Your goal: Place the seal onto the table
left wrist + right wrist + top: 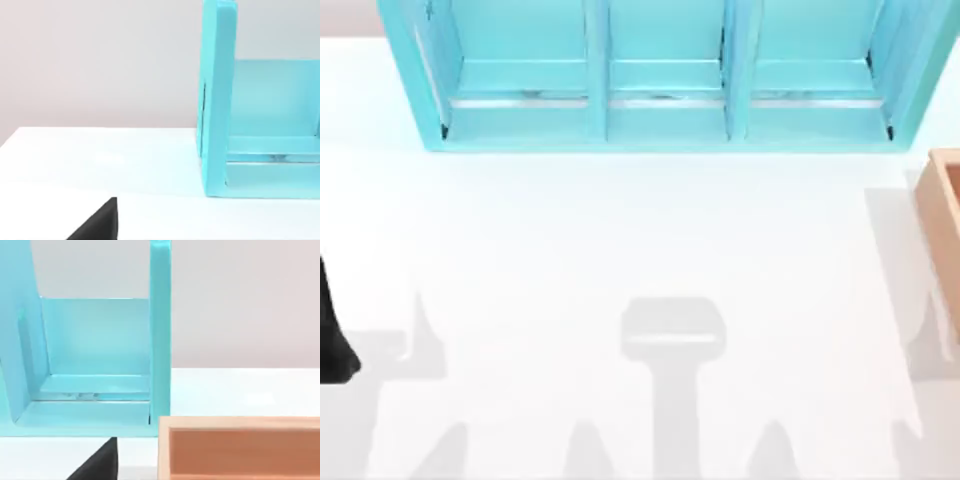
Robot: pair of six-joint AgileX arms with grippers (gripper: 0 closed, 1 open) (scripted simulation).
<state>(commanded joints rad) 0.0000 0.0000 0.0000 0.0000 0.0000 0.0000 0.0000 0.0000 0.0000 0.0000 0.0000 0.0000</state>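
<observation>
The seal is out of view. The white table spreads wide and flat across the top view. My left arm is a black shape at the table's far left edge. A black corner of my left gripper pokes into the left wrist view, low over the table. A matching black corner of my right gripper sits in the right wrist view, just in front of the table.
A turquoise shelf unit with three compartments stands along the back. Its side walls appear in the left wrist view and right wrist view. A tan wooden box sits at the right edge, close in the right wrist view.
</observation>
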